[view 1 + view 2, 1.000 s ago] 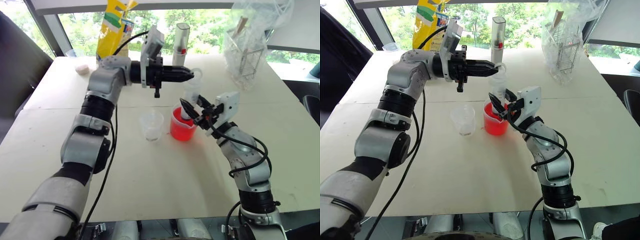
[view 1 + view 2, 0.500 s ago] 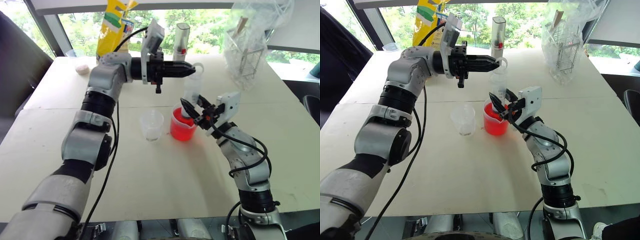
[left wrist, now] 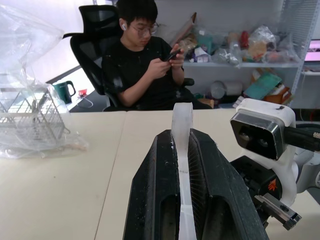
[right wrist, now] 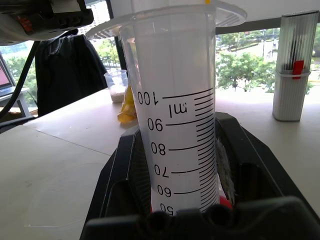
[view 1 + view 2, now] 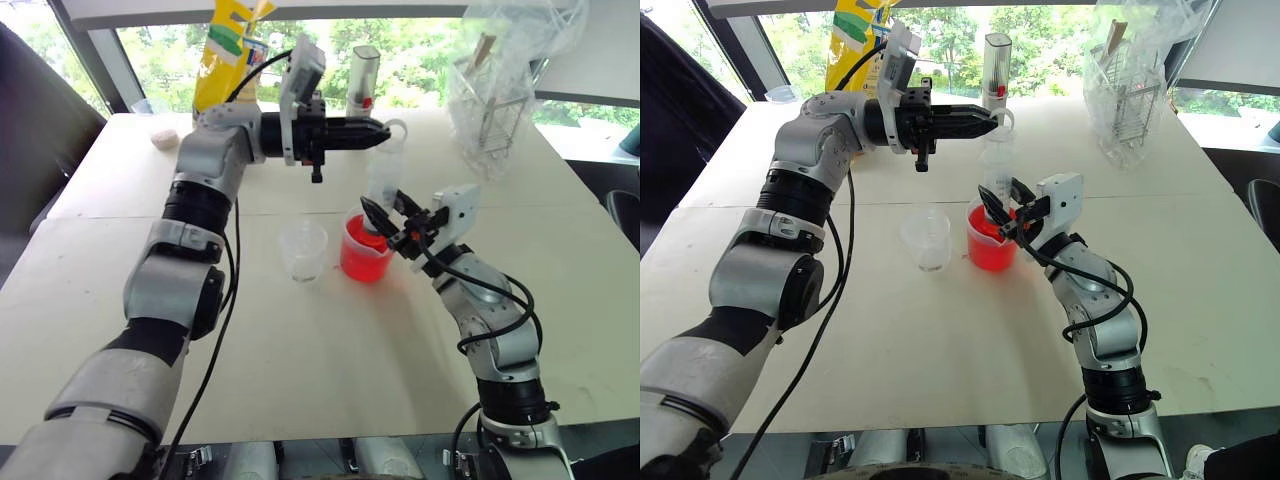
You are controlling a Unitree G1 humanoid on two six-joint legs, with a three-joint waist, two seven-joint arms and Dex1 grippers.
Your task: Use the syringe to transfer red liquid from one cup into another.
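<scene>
Syringe [image 5: 383, 185] stands upright with its tip in the spouted beaker [image 5: 363, 255] of red liquid [image 5: 360, 262]. Left gripper [image 5: 378, 131] is pinched tight on the plunger's top; right gripper [image 5: 385, 222] clamps the clear graduated barrel. An off-axis pull could tip the beaker. Small empty cup [image 5: 302, 250] waits just left.

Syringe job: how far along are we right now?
Done: the syringe stands upright with its tip in the spouted beaker of red liquid, and the right claw is shut on its barrel. In hand: the left claw is shut on the plunger top, seemingly drawing. Left: carrying it to the small clear cup, which looks empty.
</scene>
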